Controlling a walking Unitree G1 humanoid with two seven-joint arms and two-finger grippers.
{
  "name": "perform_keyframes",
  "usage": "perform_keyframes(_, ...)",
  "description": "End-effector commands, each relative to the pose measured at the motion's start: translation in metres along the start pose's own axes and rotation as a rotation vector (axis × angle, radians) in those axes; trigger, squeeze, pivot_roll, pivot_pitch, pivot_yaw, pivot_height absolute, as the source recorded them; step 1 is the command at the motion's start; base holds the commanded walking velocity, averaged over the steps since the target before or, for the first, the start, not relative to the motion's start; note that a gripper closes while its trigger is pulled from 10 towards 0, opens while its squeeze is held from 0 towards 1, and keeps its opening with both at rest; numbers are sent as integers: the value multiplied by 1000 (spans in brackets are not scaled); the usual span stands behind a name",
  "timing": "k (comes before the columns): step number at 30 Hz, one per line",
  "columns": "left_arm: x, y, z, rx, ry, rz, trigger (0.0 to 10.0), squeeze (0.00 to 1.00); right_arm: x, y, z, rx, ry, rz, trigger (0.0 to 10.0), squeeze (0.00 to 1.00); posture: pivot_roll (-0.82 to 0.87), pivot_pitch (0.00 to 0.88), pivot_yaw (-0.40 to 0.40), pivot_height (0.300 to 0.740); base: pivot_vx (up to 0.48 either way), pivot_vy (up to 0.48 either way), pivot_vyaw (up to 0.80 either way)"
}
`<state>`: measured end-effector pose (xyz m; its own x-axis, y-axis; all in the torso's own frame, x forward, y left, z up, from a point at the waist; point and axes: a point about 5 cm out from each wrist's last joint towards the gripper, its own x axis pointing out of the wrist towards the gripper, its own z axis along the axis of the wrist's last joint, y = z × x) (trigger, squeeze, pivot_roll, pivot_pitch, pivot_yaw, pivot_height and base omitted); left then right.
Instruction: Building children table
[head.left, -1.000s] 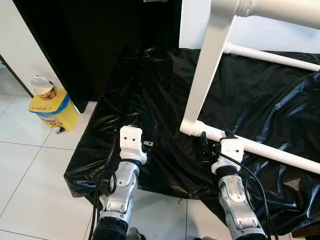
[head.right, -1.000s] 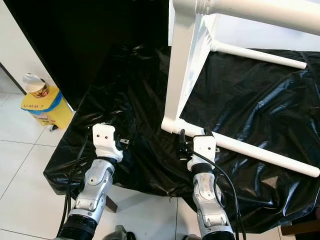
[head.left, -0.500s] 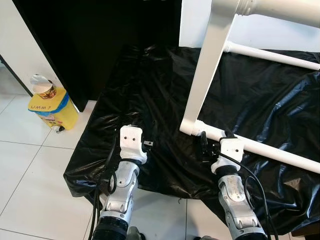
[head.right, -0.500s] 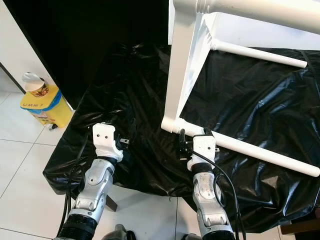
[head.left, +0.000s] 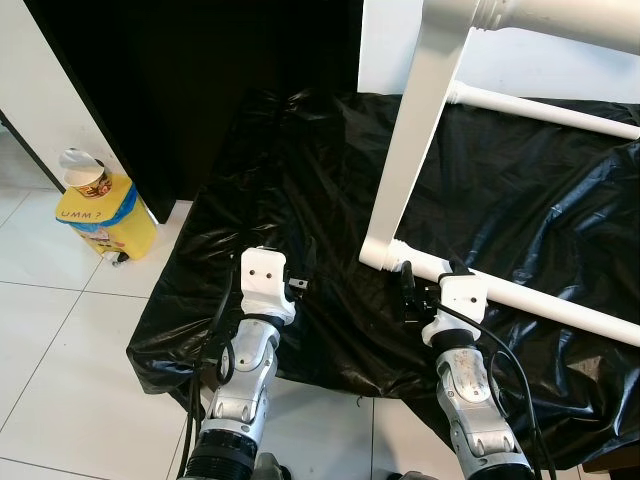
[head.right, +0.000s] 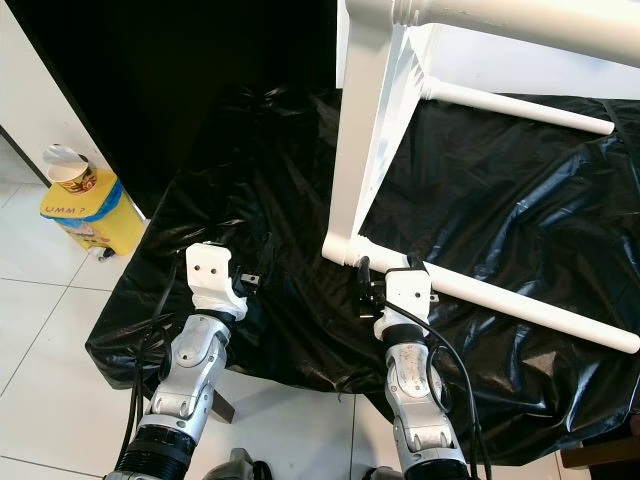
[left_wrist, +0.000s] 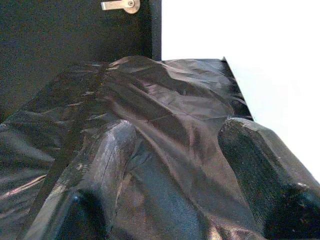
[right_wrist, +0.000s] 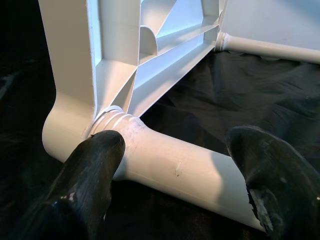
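A white plastic children's table lies on its side on a black plastic sheet (head.left: 300, 180). Its top (head.left: 412, 150) stands on edge. One round leg (head.left: 530, 300) rests along the sheet, and another leg (head.left: 545, 108) lies farther back. My right gripper (head.left: 430, 278) is open astride the near leg, close to where it screws into the corner socket (right_wrist: 107, 120). One finger (right_wrist: 90, 170) sits beside the joint, while the other (right_wrist: 270, 170) stands apart. My left gripper (head.left: 300, 262) is open just above the bare sheet, with nothing between its fingers (left_wrist: 100, 165).
A yellow bin (head.left: 100, 215) with a blue liner and a cup on top stands on the white tile floor (head.left: 60, 350) to the left. A black door with a metal handle (left_wrist: 120, 5) rises behind the sheet. A third table leg (head.left: 560, 20) juts overhead at the upper right.
My left gripper has barely moved, and one of its fingers still shows above the sheet. The right gripper and the table have stayed in place.
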<state>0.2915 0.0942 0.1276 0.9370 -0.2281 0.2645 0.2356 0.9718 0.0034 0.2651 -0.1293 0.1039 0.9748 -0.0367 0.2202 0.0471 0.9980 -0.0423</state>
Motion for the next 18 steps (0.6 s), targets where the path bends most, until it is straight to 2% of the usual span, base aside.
perform_keyframes(1, 0, -1, 0, -1, -6, 27, 10000, 0, 0, 0, -2, 5, 0, -5, 10000, 0, 51, 95, 21, 740, 0, 0, 0)
perform_keyframes(18, -2, 1, 0, 4, -7, 24, 10000, 0, 0, -1, -2, -5, -4, 0, 10000, 0, 52, 94, 21, 740, 0, 0, 0)
